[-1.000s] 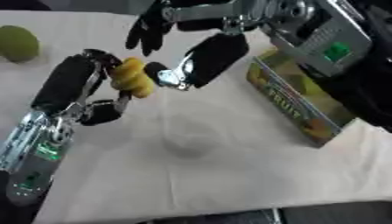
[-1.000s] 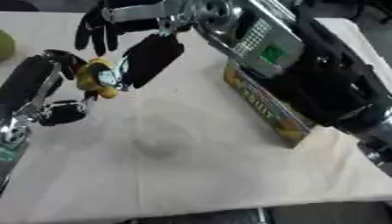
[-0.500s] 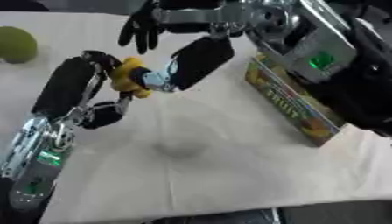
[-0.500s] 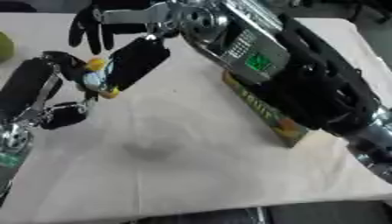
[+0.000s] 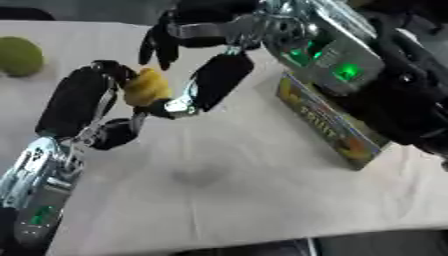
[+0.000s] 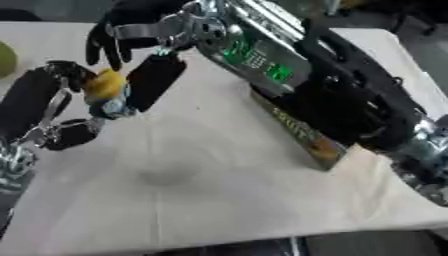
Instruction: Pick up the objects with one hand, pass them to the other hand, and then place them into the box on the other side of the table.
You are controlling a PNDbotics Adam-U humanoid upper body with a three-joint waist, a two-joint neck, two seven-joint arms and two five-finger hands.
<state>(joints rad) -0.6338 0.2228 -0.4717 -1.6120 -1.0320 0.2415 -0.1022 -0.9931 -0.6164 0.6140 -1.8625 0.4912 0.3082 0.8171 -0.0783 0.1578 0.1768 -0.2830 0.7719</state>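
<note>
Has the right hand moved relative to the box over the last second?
No. The right hand has hardly moved relative to the box, with the yellow object against its thumb.

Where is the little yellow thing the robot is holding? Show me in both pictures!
Left eye view: the yellow thing sits in the upper left part, between the left hand and the right hand.
Right eye view: it is nearer the left edge, upper part.
Shared landmark: the box with fruit pictures stands to its right in both views.
</note>
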